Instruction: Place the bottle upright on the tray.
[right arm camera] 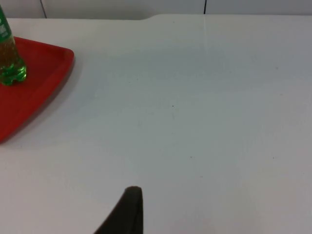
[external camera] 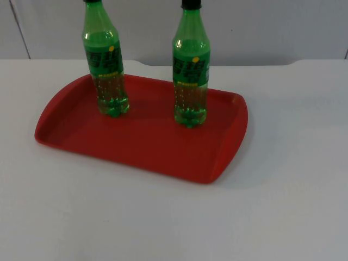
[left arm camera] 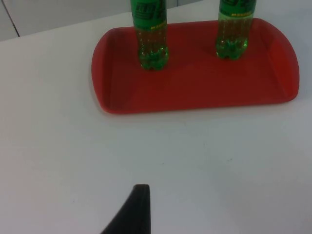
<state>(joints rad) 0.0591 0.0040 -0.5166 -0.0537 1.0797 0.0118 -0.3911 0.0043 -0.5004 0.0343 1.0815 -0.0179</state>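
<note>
Two green soda bottles stand upright on the red tray. The left bottle is near the tray's far left side, the right bottle near its far right side. Both have dark caps and green labels. In the left wrist view the same tray carries the left bottle and the right bottle; my left gripper hangs over bare table well short of the tray. My right gripper waits over the table to the right of the tray's edge, clear of the right bottle.
White table top surrounds the tray on all sides, with wide free room at the front and right. The grey partition wall rises directly behind the bottles.
</note>
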